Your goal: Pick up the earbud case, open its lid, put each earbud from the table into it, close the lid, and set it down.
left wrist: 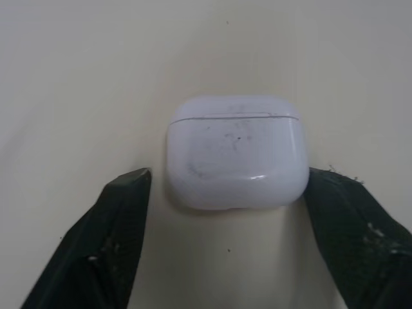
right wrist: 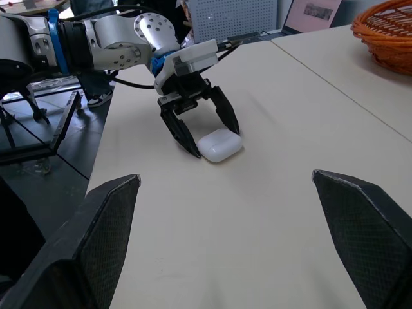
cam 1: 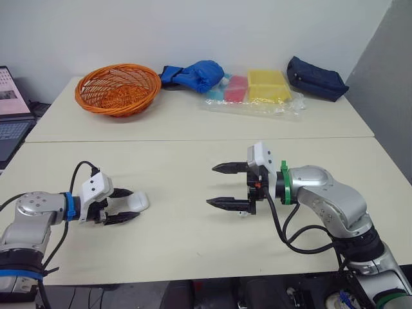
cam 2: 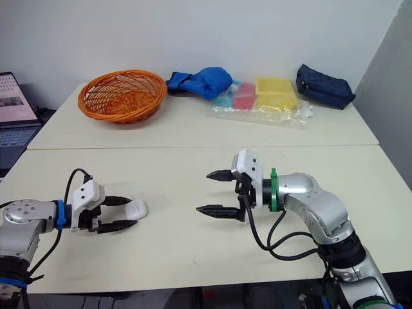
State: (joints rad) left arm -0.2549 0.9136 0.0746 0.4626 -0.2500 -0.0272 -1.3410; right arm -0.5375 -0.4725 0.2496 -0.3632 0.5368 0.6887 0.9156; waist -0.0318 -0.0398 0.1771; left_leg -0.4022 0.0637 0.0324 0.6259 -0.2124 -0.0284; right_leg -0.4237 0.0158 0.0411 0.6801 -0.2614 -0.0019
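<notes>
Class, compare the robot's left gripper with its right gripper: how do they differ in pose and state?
The left gripper straddles the case; the right gripper has bare table between its fingers. The left gripper points toward the robot's right, the right gripper toward its left. The right gripper's fingers look spread wider. Both are open and grip nothing.

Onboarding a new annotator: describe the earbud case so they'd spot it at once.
On the nearer cream table, look to the robot's left side, nearer than the orange basket. The earbud case lies flat between the open black fingers of the left gripper. It is a small, glossy white, rounded box with a thin lid seam, lid shut.
</notes>
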